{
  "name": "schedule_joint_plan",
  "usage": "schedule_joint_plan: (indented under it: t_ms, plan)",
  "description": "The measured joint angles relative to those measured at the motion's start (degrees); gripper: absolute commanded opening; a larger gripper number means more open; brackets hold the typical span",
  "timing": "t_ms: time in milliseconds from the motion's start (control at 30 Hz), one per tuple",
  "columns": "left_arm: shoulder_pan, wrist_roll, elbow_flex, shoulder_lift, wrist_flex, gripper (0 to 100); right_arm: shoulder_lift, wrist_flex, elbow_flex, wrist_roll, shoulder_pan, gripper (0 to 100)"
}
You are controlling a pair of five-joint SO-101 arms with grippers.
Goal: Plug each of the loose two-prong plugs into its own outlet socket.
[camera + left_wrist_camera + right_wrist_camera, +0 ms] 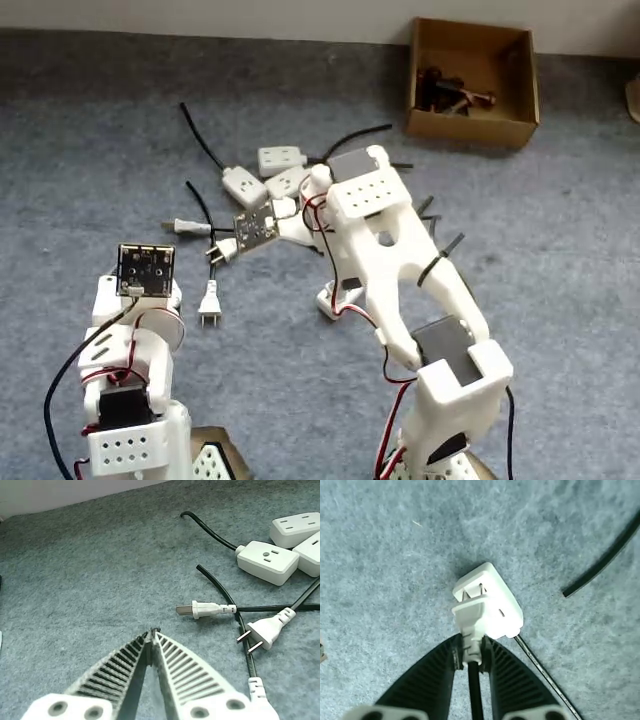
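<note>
The right gripper (472,652) is clenched on the narrow neck of a white moulded two-prong plug (470,617), just where its black cord (474,695) leaves it. The plug is held over a small white plastic outlet block (495,602) lying on the grey carpeted surface (390,550); the prongs are still bare. The plug's long axis runs straight on from the cord over the block, in line with the fingers. Plug and block look light and hard, and though the carpet gives some grip, the block will likely slide if pushed unsupported. The neck is a fair hold but may flex, so the stiffer body seems safer. The left gripper (151,636) is closed on nothing, hovering over bare carpet. Near it lie three loose plugs, among them a slim white plug (206,610) lying flat, prongs pointing away from the free white socket (265,561), and a broader white plug (264,631) with prongs angled back toward this arm
</note>
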Motion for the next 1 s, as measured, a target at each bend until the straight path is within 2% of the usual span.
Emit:
schedule_joint_plan:
  t_ms: [367,633,1000]
  plan:
    - [0.0,0.0,0.0,0.0,0.0,1,-0.2,-0.5,2.7,1.1,-2.1,0.5]
    - [0.0,0.0,0.0,0.0,0.0,1,0.0,-0.6,3.8,-2.5,-7.1,0.5]
    - [0.0,0.0,0.0,0.0,0.0,1,0.0,-1.0,3.8,-4.7,-7.5,0.5]
